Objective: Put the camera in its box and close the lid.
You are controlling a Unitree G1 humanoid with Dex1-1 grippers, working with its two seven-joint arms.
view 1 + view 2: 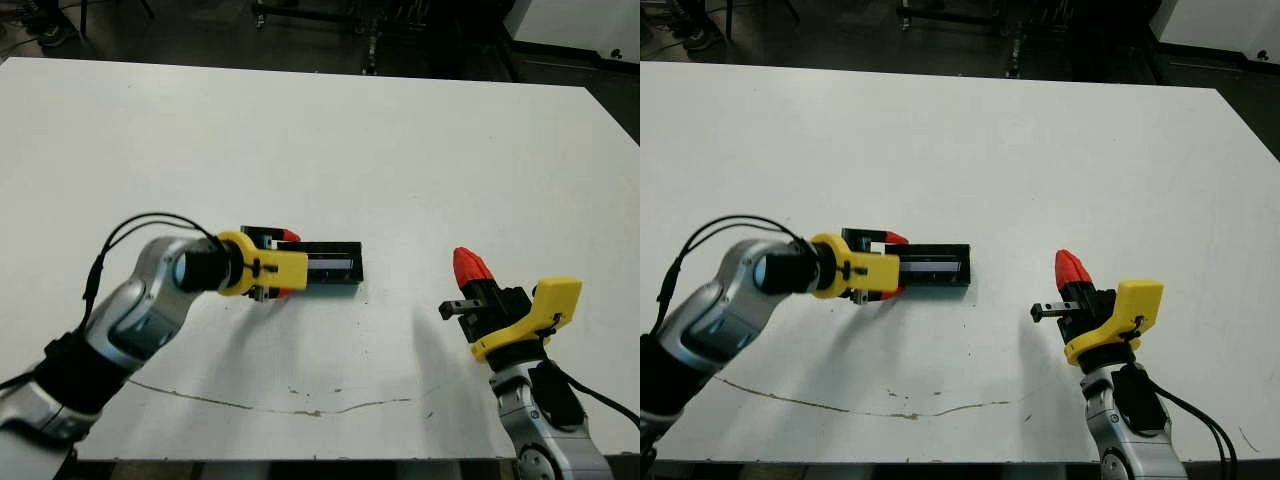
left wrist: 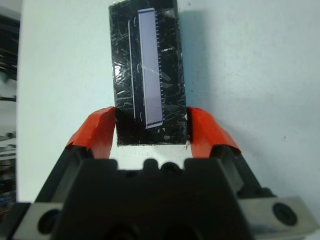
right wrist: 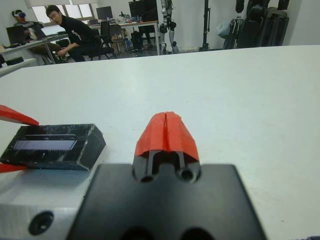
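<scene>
Near the table centre, the lidded box is clasped at one end by the left gripper, presumably to lift off the lid; the right gripper, closed and empty, is held well apart.

The white table fills most of the head views. Near its front edge a thin, wavy dark crack or scratch line runs across the surface, with a few small dark specks just above its middle. Beyond the far edge lies a dark floor with the black legs and bases of stands, and a white panel shows past the far right corner. In the right wrist view, past the far edge of the table, a person in a black top sits at a desk with monitors, a second person sits further off, and dark equipment stands line the back of the room.
</scene>
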